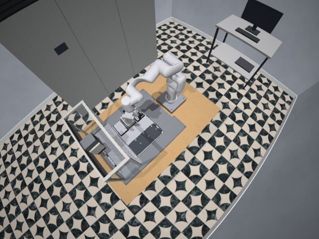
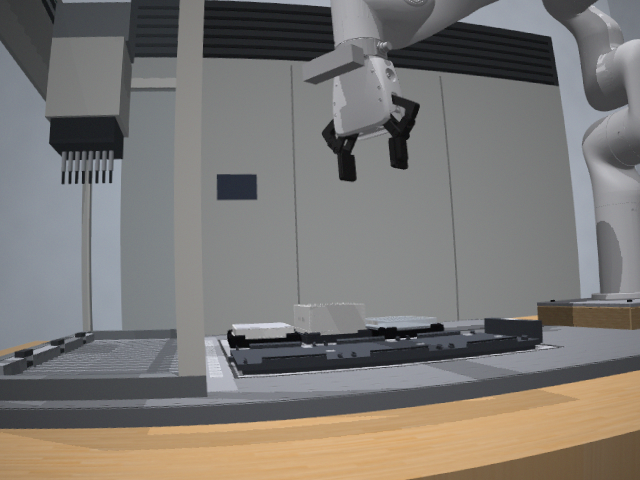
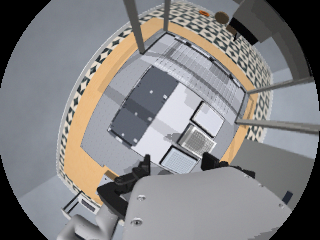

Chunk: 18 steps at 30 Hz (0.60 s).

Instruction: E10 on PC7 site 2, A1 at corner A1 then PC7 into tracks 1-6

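Observation:
My gripper (image 2: 369, 159) is open and empty, high above the row of plate nests; it also shows in the overhead view (image 1: 134, 114) and the wrist view (image 3: 170, 172). The deep-well block E07 (image 2: 328, 316) stands in the middle nest. A flat plate lies on each side of it: E10 (image 2: 261, 328) at the end nearest the rails, and E01 (image 2: 400, 321) at the end nearest my base. The dark carrier PC7 (image 2: 382, 352) lies loose on the apron in front of the nests, with its handle (image 2: 511, 325) towards my base. Its sites look empty.
The ribbed rails (image 2: 103, 352) lie at the left, under a pale frame post (image 2: 190, 196). A pipetting head (image 2: 87, 103) with pins hangs above them. My base (image 2: 615, 206) stands at the right, and a grey cabinet wall is behind.

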Each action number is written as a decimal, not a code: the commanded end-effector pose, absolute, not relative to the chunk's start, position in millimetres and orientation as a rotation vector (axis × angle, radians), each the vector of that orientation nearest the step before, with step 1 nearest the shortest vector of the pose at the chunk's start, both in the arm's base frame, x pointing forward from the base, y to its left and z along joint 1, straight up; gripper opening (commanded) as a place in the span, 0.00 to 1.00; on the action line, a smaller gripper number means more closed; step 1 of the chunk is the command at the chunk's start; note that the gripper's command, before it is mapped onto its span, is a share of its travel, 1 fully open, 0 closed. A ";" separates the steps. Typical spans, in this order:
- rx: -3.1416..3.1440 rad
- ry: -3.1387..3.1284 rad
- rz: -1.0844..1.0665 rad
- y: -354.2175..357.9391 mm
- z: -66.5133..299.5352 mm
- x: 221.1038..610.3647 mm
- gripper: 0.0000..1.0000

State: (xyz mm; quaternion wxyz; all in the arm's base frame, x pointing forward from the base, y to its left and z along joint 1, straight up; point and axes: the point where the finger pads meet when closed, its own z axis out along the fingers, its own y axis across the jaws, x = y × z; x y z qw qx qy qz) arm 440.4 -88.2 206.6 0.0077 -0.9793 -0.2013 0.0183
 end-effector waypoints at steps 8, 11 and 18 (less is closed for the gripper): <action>-2.919 -1.127 0.028 -120.3 185.0 471.2 1.00; -2.861 -1.272 0.021 -130.2 177.8 480.0 1.00; -2.698 -1.599 0.008 -153.3 161.2 500.7 1.00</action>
